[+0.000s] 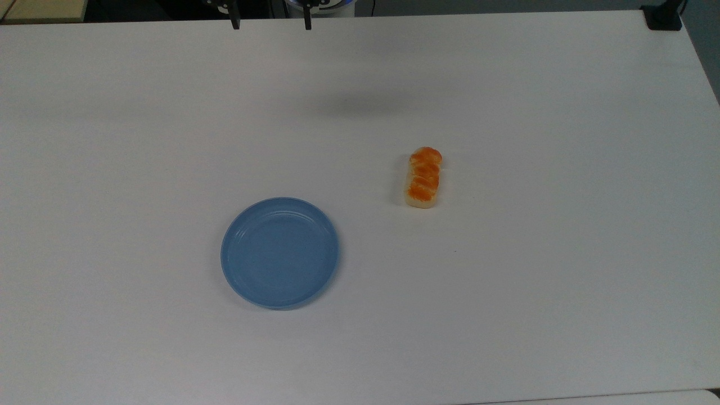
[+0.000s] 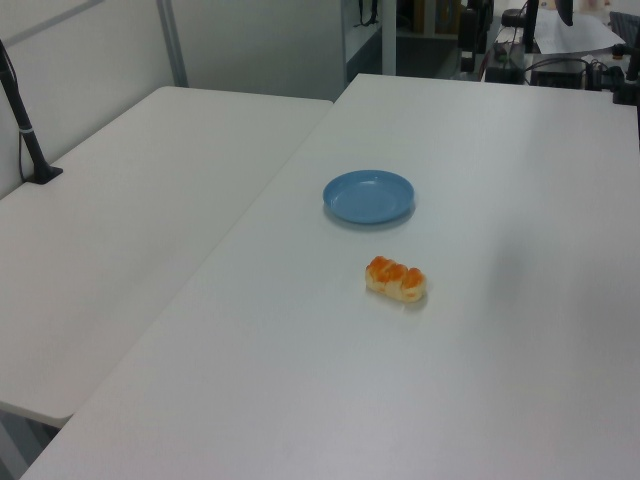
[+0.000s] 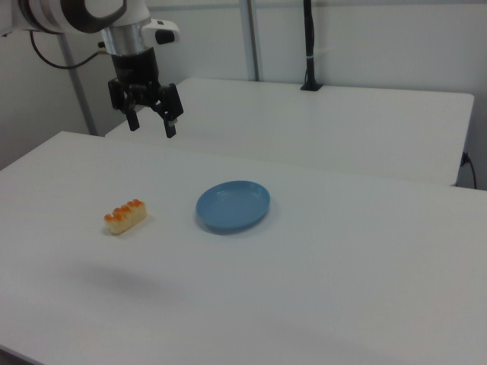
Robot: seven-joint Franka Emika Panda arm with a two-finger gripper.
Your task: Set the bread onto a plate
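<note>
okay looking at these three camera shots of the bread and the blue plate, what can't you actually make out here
- Gripper: in the top view the picture's upper edge cuts off all but the two open fingertips.
- Arm: in the right view the upper left corner cuts it off above the gripper.
- Bread: its underside is hidden against the table in all three views.
- Plate: its near rim hides part of the inside in the right view.

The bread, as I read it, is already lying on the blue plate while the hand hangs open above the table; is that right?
Not quite: the bread lies on the white table, apart from the blue plate, as the top view shows. The hand does hang open above the table.
</note>
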